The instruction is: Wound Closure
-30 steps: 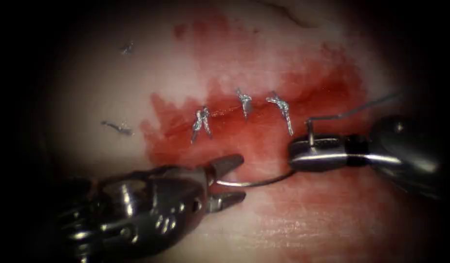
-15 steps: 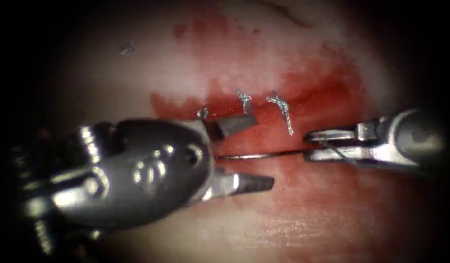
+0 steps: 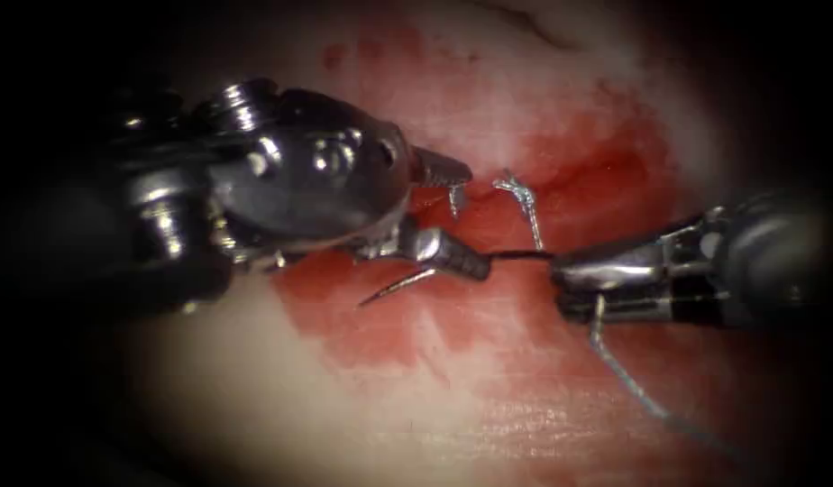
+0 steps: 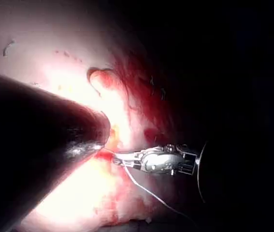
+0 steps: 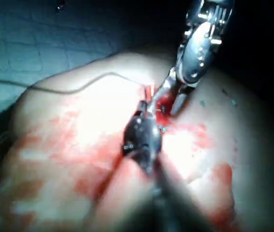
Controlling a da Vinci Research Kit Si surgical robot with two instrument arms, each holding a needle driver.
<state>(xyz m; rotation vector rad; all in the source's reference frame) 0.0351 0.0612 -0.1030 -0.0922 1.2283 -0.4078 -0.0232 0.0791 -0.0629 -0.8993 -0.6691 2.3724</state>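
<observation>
My right tool (image 3: 557, 271) comes in from the right, jaws shut on the curved needle (image 3: 520, 256) near its thread end. The needle runs left, free of the tissue, and passes the lower jaw of my left tool (image 3: 478, 219). Its tip (image 3: 367, 301) points left over the red-stained tissue, just in front of the cut. The left tool's jaws stand wide open and hold nothing. Its wrist covers the left part of the cut. Thread (image 3: 628, 379) hangs from the right tool toward the front right. In the right wrist view the right tool (image 5: 148, 108) meets the left tool (image 5: 197, 58).
A knotted stitch (image 3: 522, 200) crosses the cut between the two tools; another knot (image 3: 454, 197) peeks out beside the left tool's upper jaw. Red fluid (image 3: 606, 171) stains the tissue around the cut. In the left wrist view the right tool (image 4: 159, 161) trails thread (image 4: 146, 191).
The left tool rose from the front left up over the cut, jaws still open. The right tool turned the needle; its tip now points left and the thread hangs forward.
</observation>
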